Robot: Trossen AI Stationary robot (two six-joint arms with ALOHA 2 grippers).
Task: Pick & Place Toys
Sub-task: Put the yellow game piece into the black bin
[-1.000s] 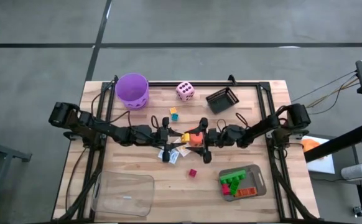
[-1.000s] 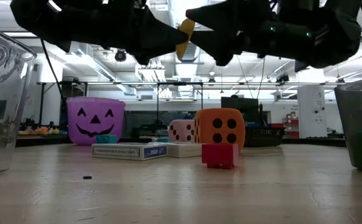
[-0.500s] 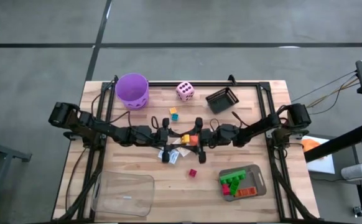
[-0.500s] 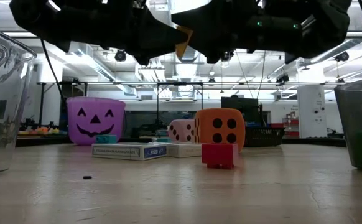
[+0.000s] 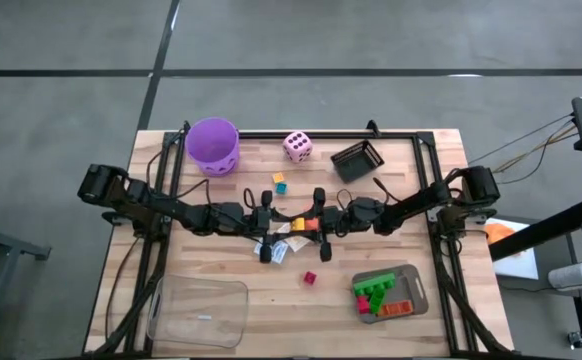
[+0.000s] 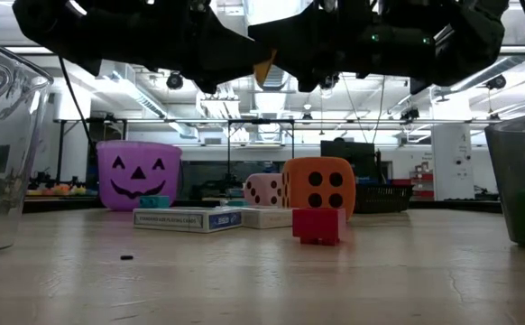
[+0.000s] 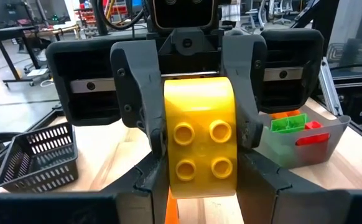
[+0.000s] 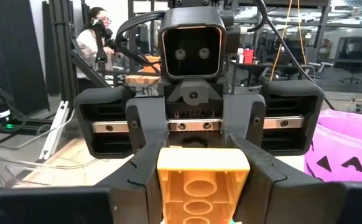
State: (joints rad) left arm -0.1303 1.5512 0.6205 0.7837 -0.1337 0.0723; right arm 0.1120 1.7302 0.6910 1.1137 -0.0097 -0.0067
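Both arms meet nose to nose above the middle of the counter (image 5: 221, 270), raised clear of the wood. Between them hangs one yellow brick (image 7: 199, 137).

Left gripper (image 5: 284, 224): its fingers (image 8: 145, 134) are narrowed on the yellow brick, one on each side face. In the right wrist view I see the brick's hollow underside facing that camera.

Right gripper (image 5: 314, 224): its fingers (image 7: 135, 81) sit against both sides of the same brick, studs facing the left wrist camera. So I read the brick as pinched by both grippers at once. In the low view only a yellow sliver shows between the two dark gripper bodies, high above the counter.

On the counter below and just near of the grippers: two card packs (image 6: 187, 218) lying flat, side by side. A red brick (image 5: 310, 277) sits alone, nearer still. An orange die (image 6: 319, 187) stands behind the red brick in the low view; the arms hide most of it from above. A pink die (image 5: 297, 146) is at the far edge, centre. Small blue and yellow bricks (image 5: 279, 182) lie just far of the grippers.

Purple bucket (image 5: 213, 145) far left; black wire basket (image 5: 358, 160) far right of centre. Grey tray (image 5: 415, 290) near right holds green, red and orange bricks (image 5: 376, 293). Clear bin (image 5: 197, 310) near left.
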